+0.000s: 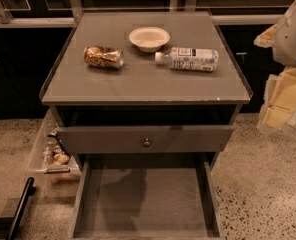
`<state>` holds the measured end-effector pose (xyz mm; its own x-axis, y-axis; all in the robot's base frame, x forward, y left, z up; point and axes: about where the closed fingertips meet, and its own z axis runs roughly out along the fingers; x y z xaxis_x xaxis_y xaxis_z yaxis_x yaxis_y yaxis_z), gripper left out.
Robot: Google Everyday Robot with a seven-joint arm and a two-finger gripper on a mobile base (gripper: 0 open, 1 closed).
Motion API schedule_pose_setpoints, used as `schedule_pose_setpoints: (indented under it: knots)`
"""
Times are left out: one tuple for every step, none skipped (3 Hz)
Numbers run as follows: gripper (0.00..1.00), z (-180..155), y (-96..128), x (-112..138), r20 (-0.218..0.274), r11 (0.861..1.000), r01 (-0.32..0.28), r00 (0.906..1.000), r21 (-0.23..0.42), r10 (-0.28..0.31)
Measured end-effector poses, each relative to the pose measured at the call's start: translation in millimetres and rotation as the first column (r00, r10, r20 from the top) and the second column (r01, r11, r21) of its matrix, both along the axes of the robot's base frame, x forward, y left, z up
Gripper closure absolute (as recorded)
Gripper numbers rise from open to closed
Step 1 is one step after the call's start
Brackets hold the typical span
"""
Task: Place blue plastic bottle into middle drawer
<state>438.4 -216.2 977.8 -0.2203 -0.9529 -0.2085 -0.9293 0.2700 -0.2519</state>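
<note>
Clear white-capped plastic bottle point(188, 59) lies on grey cabinet top point(138, 83); wide grey drawer point(143, 199) stands open below, ready. Gripper point(280, 101) waits right of cabinet; it is open and empty.

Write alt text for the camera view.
A blue plastic bottle lies on its side on the cabinet top, right of a white bowl and a golden can. Below, the middle drawer stands open; the end effector hangs at far right.

The surface point(138, 81) carries a can point(103, 57), a bowl point(149, 38) and a bottle point(188, 59) lying flat; the claw point(279, 106) hangs to its right.
</note>
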Motion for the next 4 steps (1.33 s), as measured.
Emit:
schedule_pose_setpoints:
  knots:
    - [0.0,-3.1,1.1,9.2,0.006,1.0,-0.011,0.9999,0.005,0.011]
    - [0.0,-7.6,3.9,32.3,0.039,0.998,-0.058,0.9976,0.038,0.056]
    - [0.0,-14.2,3.4,60.8,0.087,0.992,-0.112,0.9905,0.064,0.106]
    - [0.0,-28.6,-12.4,114.6,0.157,0.976,-0.195,0.9715,0.098,0.178]
